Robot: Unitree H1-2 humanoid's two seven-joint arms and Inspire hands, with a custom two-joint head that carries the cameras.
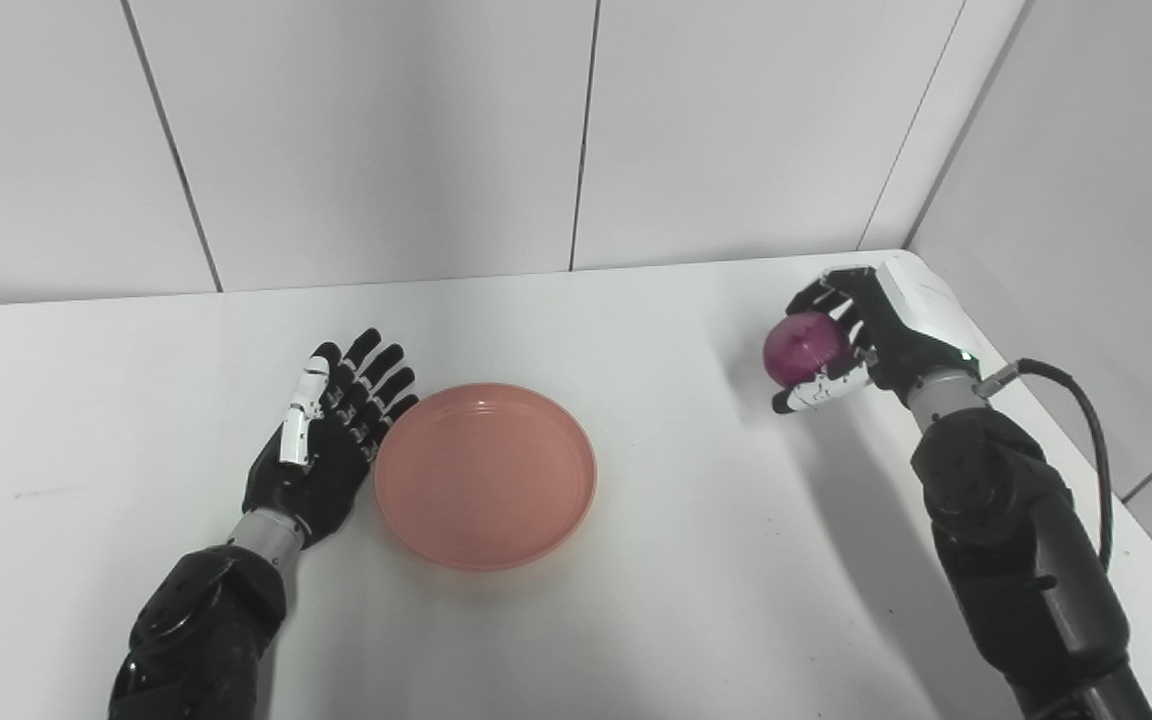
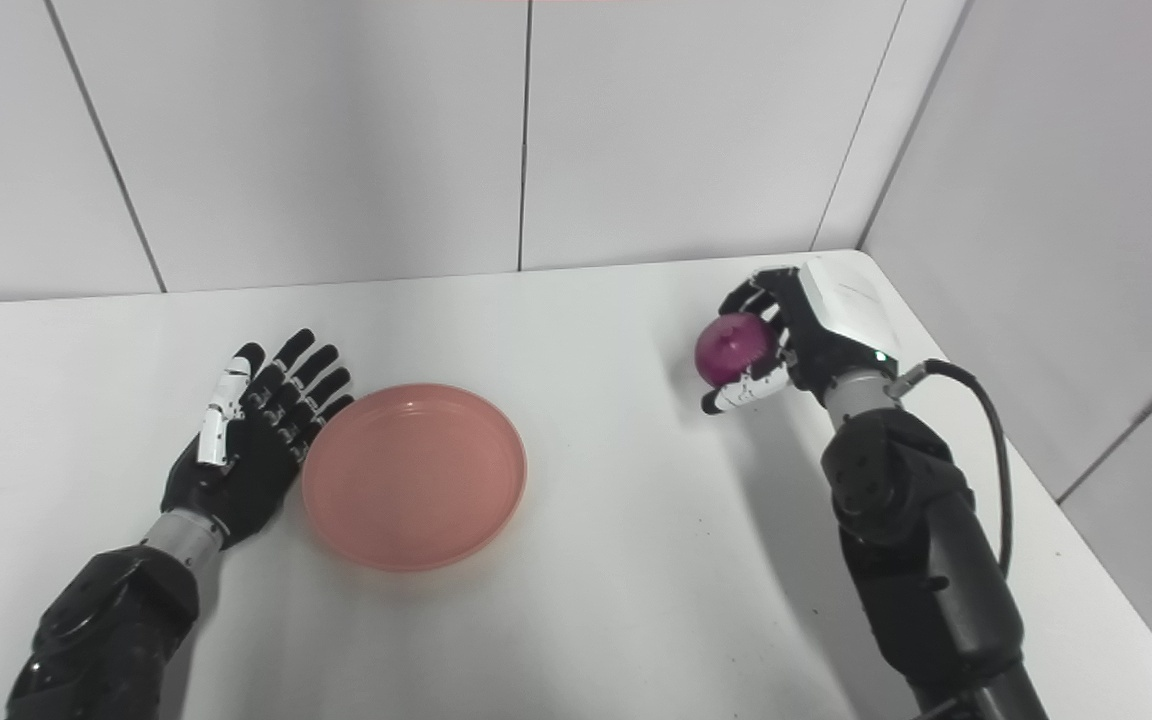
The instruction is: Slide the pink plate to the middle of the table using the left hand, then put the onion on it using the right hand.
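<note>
A pink plate lies flat on the white table, a little left of the middle. My left hand lies open and flat beside the plate's left rim, fingers stretched and touching or nearly touching it. My right hand is at the far right of the table, shut on a purple onion and holding it just above the surface. The onion also shows in the right eye view, with fingers wrapped over its top and the thumb under it.
White panelled walls stand behind the table and along its right side, close to the right hand. A black cable loops off the right forearm near the table's right edge.
</note>
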